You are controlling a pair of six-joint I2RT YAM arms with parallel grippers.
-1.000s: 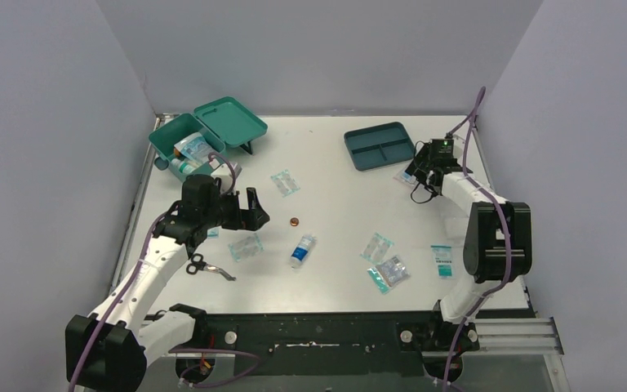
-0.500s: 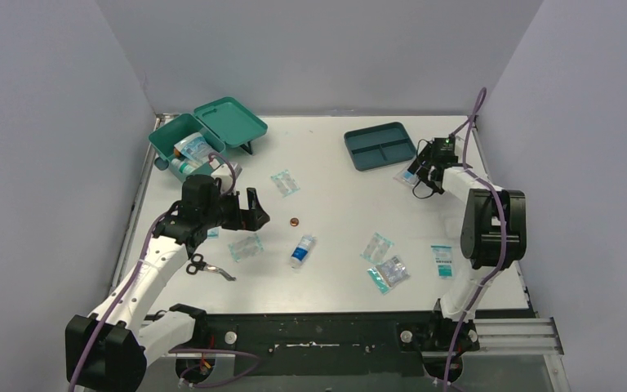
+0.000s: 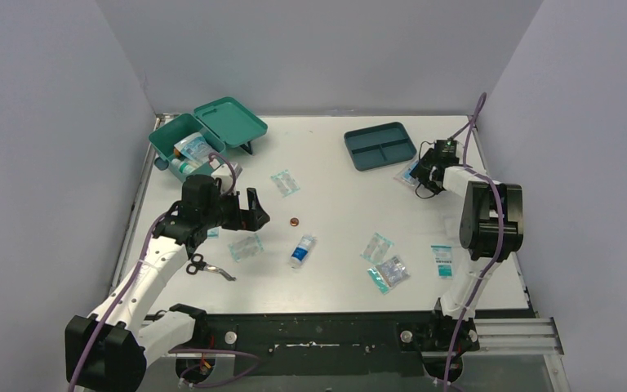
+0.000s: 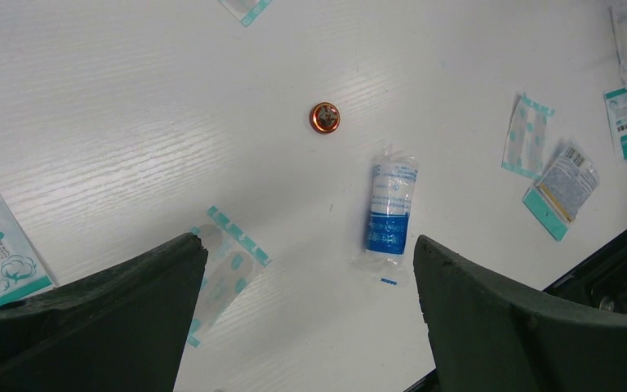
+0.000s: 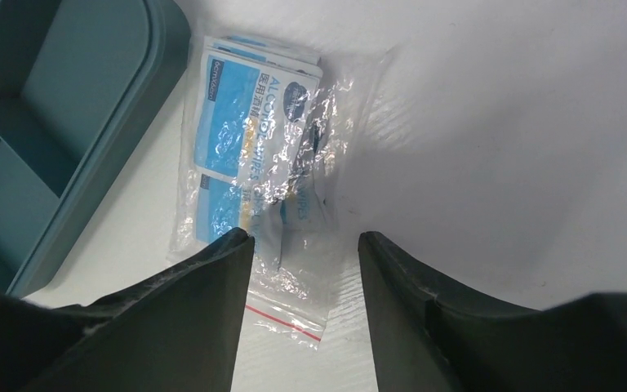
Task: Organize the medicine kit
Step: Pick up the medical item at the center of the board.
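Medicine kit (image 3: 181, 145), lid open, lies in the far left corner of the desk (image 3: 335, 188). We see the left pincer (image 3: 255, 210) spread wide, near it toward the middle. The right pincer (image 3: 422, 175), well apart across the desk, stands half parted astride a bag of wipes (image 5: 253, 163).

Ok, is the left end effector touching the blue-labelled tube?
Apart. The top external view shows bare table between the left end effector and the blue-labelled tube.

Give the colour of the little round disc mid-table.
Coppery orange; the disc shows best in the left wrist view.
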